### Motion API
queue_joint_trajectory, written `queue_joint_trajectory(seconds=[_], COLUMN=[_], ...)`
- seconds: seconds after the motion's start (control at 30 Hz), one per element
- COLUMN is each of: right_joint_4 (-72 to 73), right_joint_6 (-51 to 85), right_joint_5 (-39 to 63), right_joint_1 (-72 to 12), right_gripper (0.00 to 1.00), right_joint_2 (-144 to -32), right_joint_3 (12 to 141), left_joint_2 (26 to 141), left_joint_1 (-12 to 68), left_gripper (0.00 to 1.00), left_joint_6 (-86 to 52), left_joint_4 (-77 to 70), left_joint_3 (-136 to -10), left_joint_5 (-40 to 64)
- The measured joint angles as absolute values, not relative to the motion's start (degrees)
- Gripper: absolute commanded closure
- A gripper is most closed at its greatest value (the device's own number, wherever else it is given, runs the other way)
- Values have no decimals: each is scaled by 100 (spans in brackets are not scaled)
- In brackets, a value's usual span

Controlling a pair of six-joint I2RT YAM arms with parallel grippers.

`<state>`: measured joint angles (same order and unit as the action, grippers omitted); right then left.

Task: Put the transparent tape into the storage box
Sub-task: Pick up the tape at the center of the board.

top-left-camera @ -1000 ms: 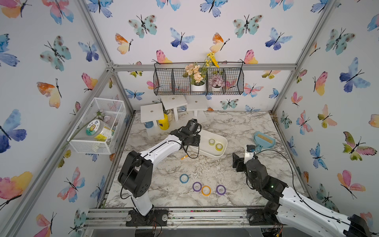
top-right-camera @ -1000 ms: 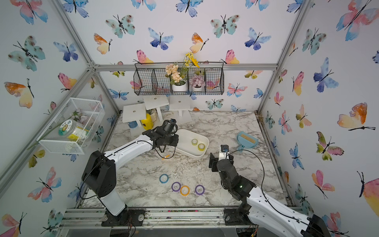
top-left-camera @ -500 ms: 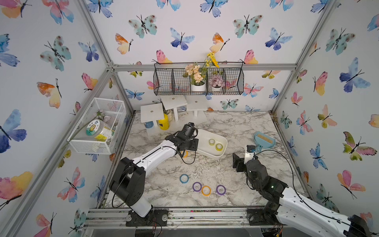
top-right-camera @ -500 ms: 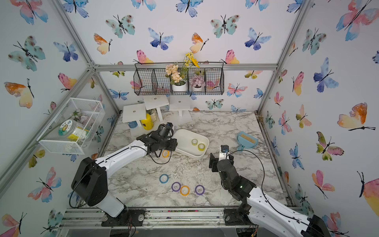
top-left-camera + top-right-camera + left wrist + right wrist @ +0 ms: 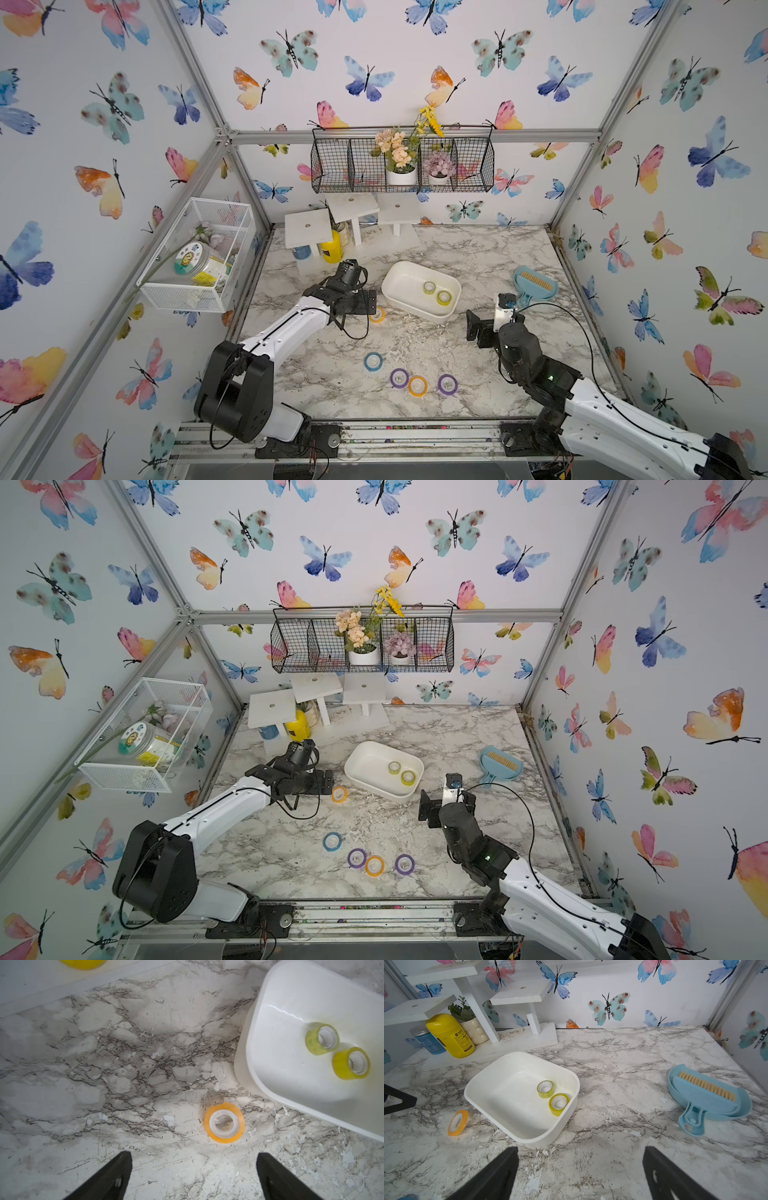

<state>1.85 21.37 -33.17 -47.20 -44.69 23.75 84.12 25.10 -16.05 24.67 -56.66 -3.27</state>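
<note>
The marble-patterned desk (image 5: 478, 253), its film chipped and flaking, carries everything. The box (image 5: 399, 279), a smooth white tub with rounded corners and low walls, sits mid-desk and holds two yellow-green rolls (image 5: 436, 292), so two of seven are in. Five remain out: an orange roll (image 5: 224, 1122) lies flat just off the box's near-left corner, and a blue roll (image 5: 373, 361), two purple rolls (image 5: 399, 378) and another orange one (image 5: 417, 386) lie near the front edge. The left claw (image 5: 193, 1176) hovers by the orange roll, jaws wide and empty. The right claw (image 5: 580, 1174), right of the box, is also wide and empty. Rolls are glossy see-through rings on white cores.
</note>
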Motion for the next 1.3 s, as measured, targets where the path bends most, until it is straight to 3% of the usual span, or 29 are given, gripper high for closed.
queue_joint_trajectory(seconds=[0.13,0.33,0.43,1.3], right_joint_4=[193,220,220,220], right_joint_6=[2139,2137,2137,2137], right_joint_5=[-3330,-3345,-3345,-3345], right_joint_1=[-4720,-4720,-4720,-4720], right_gripper=[1,1,1,1], right_joint_2=[-4307,-4134,-4134,-4141], right_joint_3=[2338,2211,2191,2191], left_joint_2=[8847,9233,9301,10508], left_joint_1=[2484,2484,2484,2563], left_gripper=[8,39,47,59], left_joint_6=[-1575,-1553,-1514,-1286], left_joint_4=[2434,2373,2307,2276], left_joint_3=[-5771,-5828,-5828,-6510], left_joint_5=[-303,-220,-163,12])
